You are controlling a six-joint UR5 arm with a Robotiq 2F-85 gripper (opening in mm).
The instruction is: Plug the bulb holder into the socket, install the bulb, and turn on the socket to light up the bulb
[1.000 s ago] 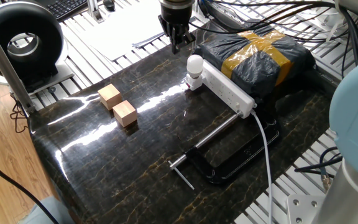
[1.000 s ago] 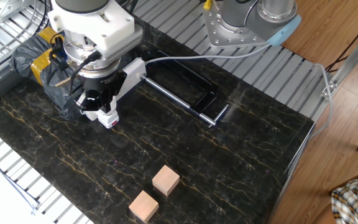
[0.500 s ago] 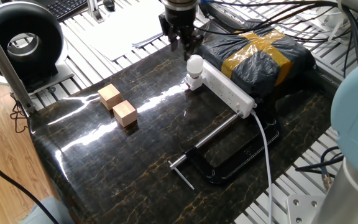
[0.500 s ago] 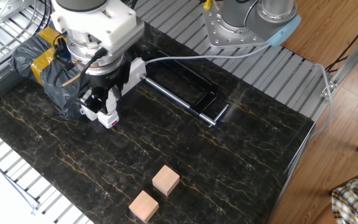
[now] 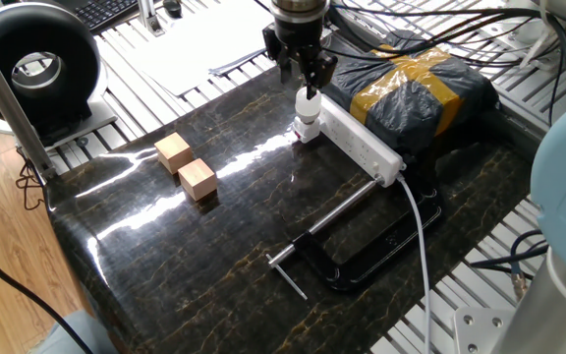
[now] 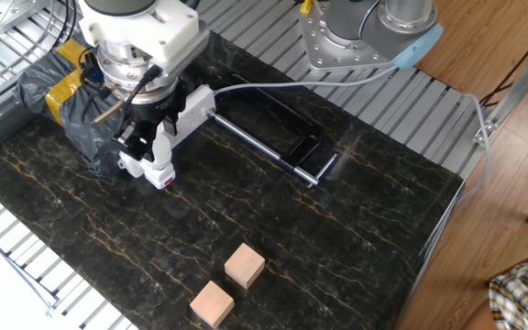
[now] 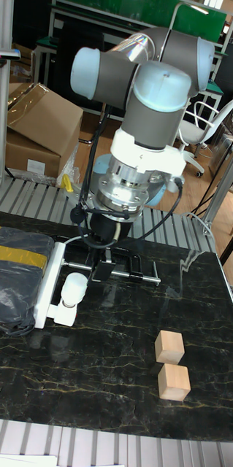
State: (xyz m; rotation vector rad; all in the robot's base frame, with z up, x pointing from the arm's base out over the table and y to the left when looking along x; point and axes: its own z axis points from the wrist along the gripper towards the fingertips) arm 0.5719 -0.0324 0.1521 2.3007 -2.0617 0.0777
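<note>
Gripper at the bulb, over the socket's end

The gripper (image 5: 309, 87) is above and beside the bulb (image 7: 74, 285); its fingers do not pinch it. The bulb stands in the bulb holder (image 5: 306, 132) plugged into the socket (image 5: 362, 146) on the black marble table (image 6: 337, 238); two wooden cubes (image 5: 187, 166) sit well apart from the socket, a black clamp (image 5: 362, 246) beside it.

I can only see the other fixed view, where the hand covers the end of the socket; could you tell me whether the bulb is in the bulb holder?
Observer: Yes. The tall fixed view shows the bulb upright in the bulb holder, at the end of the socket.
Operator: Thank you. Is it lit?
Observer: No, it looks unlit there.
Operator: Is the hand gripping it?
Observer: Probably not. There the whole bulb shows beside the hand; open or shut, I cannot tell.
</note>
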